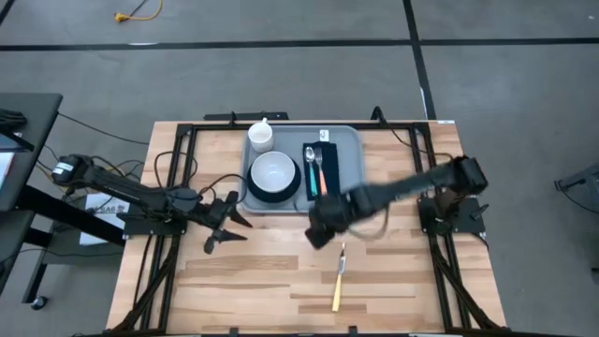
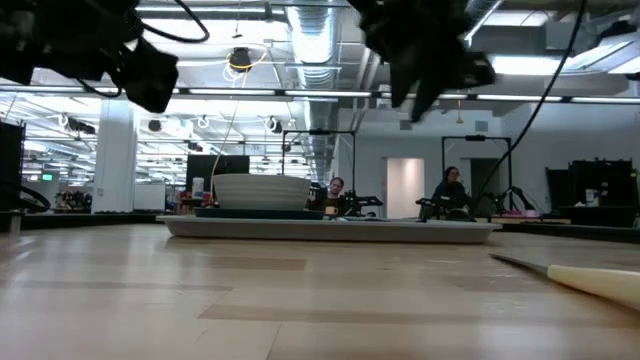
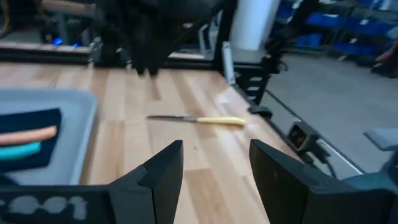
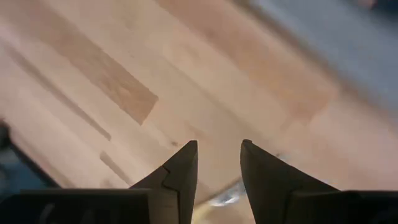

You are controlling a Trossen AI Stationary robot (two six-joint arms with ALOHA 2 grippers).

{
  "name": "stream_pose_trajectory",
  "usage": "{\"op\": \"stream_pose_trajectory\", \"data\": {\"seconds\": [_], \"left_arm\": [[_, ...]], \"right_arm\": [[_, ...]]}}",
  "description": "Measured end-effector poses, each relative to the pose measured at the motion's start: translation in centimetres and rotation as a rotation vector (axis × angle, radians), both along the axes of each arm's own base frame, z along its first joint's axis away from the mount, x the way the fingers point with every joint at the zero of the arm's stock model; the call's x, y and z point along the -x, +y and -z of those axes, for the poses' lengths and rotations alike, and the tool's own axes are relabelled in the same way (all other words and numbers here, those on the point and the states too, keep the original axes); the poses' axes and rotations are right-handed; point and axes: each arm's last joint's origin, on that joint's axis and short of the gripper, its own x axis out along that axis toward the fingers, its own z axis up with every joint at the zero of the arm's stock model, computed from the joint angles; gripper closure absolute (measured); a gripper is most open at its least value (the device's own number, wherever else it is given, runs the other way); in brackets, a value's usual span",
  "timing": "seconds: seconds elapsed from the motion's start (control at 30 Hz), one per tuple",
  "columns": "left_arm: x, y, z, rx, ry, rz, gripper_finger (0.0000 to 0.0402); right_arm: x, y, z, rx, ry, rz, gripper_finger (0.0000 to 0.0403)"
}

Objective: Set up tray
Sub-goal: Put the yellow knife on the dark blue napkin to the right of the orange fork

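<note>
The pale grey-blue tray lies at the table's far middle. On it are a white bowl on a dark plate, a white cup, and a black napkin with an orange and a teal utensil. A yellow-handled knife lies flat on the wood near the table's near edge; the left wrist view shows the knife too. My right gripper hovers open above the table, between the tray and the knife. My left gripper waits open left of the tray.
Black frame rails run along the table's left and right sides. Bare wood spreads around the knife and across the near half of the table. People sit in the room beyond the table.
</note>
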Motion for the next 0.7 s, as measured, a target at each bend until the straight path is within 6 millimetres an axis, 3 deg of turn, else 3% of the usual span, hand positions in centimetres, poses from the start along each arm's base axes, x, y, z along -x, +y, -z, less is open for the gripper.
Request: {"op": "stream_pose_trajectory", "data": {"seconds": [0.13,0.3,0.47,0.7], "left_arm": [[0.6,-0.1,-0.8,0.017,-0.056,0.074,0.0229],[1.2,-0.1,-2.8,0.014,-0.127,0.148,0.0229],[1.9,-0.2,-2.7,0.019,-0.009,0.217,0.0229],[2.0,-0.1,-2.7,-0.083,-0.050,0.202,0.0229]], "right_arm": [[1.0,5.0,3.2,-0.060,-0.005,0.271,0.0291],[1.6,9.5,7.0,-0.126,0.096,0.362,0.0291],[2.0,11.5,9.1,-0.147,0.169,0.444,0.0291],[2.3,12.3,9.5,-0.161,0.175,0.536,0.0290]]}}
